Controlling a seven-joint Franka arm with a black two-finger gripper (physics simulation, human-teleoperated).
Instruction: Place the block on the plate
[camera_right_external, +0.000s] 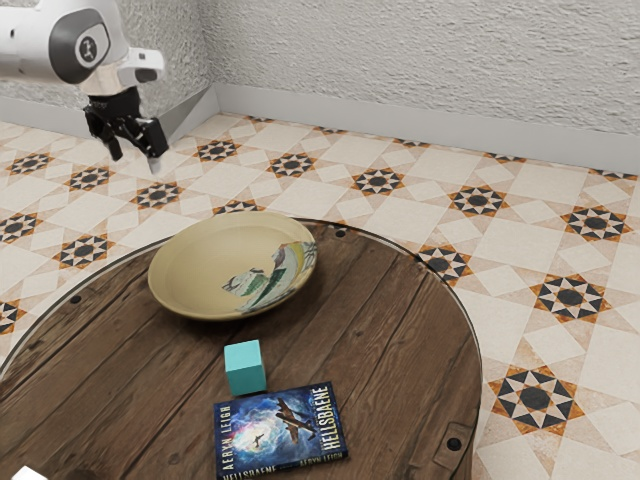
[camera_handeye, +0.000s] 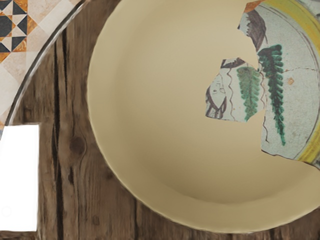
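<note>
Patterned floor tiles (camera_right_external: 378, 181) and a rough pale wall (camera_right_external: 400, 60) are noted behind a round wooden table (camera_right_external: 400, 330). The claw (camera_right_external: 136, 160) is held raised, pointed downward, its two fingers spread apart with nothing gripped; the arm (camera_right_external: 30, 40) is extended from the exterior view's upper left. Lower than the claw, a plate (camera_right_external: 205, 265) is set on the table. The teal block (camera_right_external: 245, 367) is located farther from the claw than the plate, upright on the wood; contact with the adjacent book (camera_right_external: 280, 432) cannot be confirmed. Plate and table are cut off in the wrist view, and a white object (camera_handeye: 19, 177), also cropped, cannot be identified.
</note>
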